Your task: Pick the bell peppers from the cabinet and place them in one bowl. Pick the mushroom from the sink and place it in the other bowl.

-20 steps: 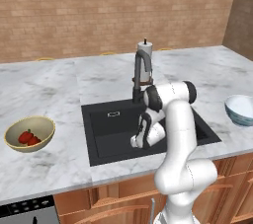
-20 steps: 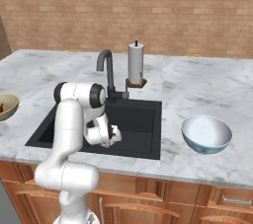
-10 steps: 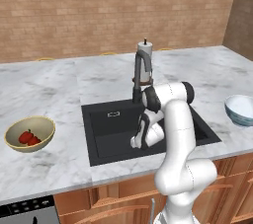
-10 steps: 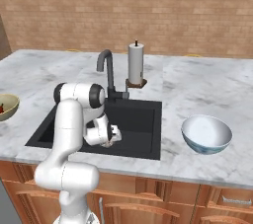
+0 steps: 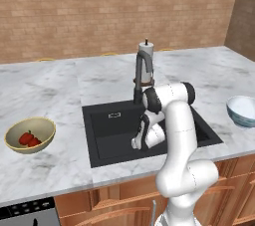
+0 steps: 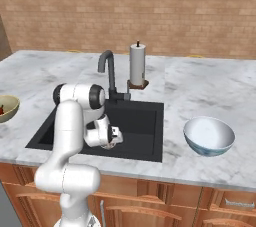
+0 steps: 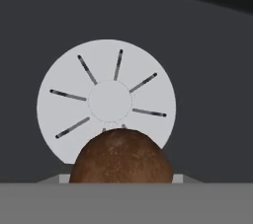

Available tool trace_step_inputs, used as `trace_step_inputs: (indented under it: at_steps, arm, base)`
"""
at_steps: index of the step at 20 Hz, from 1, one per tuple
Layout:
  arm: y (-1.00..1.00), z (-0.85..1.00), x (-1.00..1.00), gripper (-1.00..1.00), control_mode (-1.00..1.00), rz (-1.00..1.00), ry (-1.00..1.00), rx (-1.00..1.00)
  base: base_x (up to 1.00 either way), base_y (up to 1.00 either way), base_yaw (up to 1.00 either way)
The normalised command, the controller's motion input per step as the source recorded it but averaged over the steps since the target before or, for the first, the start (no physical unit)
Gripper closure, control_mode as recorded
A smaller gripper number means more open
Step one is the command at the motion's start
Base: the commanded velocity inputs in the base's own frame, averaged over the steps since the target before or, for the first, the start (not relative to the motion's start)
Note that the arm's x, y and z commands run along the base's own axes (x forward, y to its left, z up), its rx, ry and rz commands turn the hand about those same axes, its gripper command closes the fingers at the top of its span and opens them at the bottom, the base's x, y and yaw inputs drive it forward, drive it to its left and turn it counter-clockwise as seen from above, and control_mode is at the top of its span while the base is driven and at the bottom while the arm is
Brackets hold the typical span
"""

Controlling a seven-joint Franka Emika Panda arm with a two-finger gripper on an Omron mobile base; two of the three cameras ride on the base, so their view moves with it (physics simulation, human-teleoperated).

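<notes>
Brown mushroom (image 7: pixel 121 156) over sink (image 5: pixel 114 133) drain (image 7: pixel 106 99); claw (image 5: pixel 141 139) low in basin, grip state unclear. Risk: round cap slips from off-centre pinch.

brown mushroom cap (image 7: pixel 121 158) low in view, overlapping lower edge of round steel drain (image 7: pixel 106 98); dark sink floor (image 7: pixel 207 85) around.

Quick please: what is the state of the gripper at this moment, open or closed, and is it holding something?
Gripper: low inside the sink, right at the brown mushroom; whether the jaws are open or closed on it cannot be told.
</notes>
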Motion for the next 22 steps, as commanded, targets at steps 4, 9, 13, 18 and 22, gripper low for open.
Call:
trace_step_inputs:
  at_steps: [4,9,13,18,22]
  arm:
    - [0.12,0.27,-0.07,1.00,-1.00,-0.14,0.00,0.12]
    - [0.17,0.47,-0.01,1.00,-1.00,-0.13,-0.05,0.14]
    - [0.25,0.42,0.00,1.00,-1.00,-0.10,-0.04,0.03]
    - [0.41,0.30,0.00,1.00,-1.00,-0.06,0.00,-0.10]
    - [0.58,0.12,0.00,1.00,-1.00,-0.07,0.06,-0.09]
  base:
    - [0.00,0.00,0.00]
    - [0.00,0.00,0.00]
    - [0.00,0.00,0.00]
    - [0.00,0.00,0.00]
    - [0.00,0.00,0.00]
